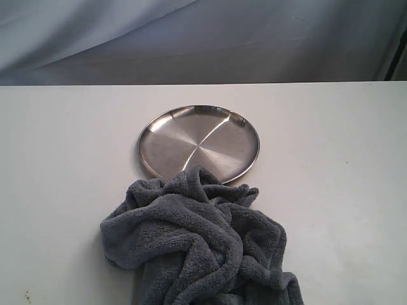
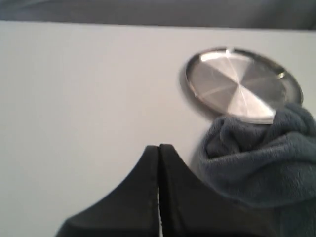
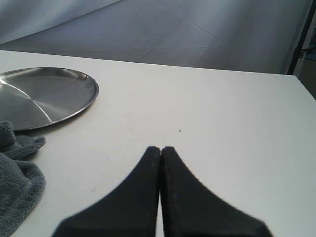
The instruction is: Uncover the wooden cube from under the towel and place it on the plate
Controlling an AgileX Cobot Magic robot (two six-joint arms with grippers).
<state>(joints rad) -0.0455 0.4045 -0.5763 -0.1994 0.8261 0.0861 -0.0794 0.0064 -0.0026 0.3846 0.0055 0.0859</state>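
Soft, bulky towel (image 1: 197,241) heaped by the near edge of the worktop (image 1: 63,159), lapping the plate (image 1: 191,136); cube hidden, presumably beneath. Both pairs of jaws together, empty; a raised fold looks easiest to pinch

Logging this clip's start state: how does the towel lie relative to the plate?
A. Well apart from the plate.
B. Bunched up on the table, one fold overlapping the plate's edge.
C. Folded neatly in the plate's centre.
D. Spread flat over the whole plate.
B: the towel is a crumpled heap on the table, one fold lapping over the rim of the plate, which is mostly bare.
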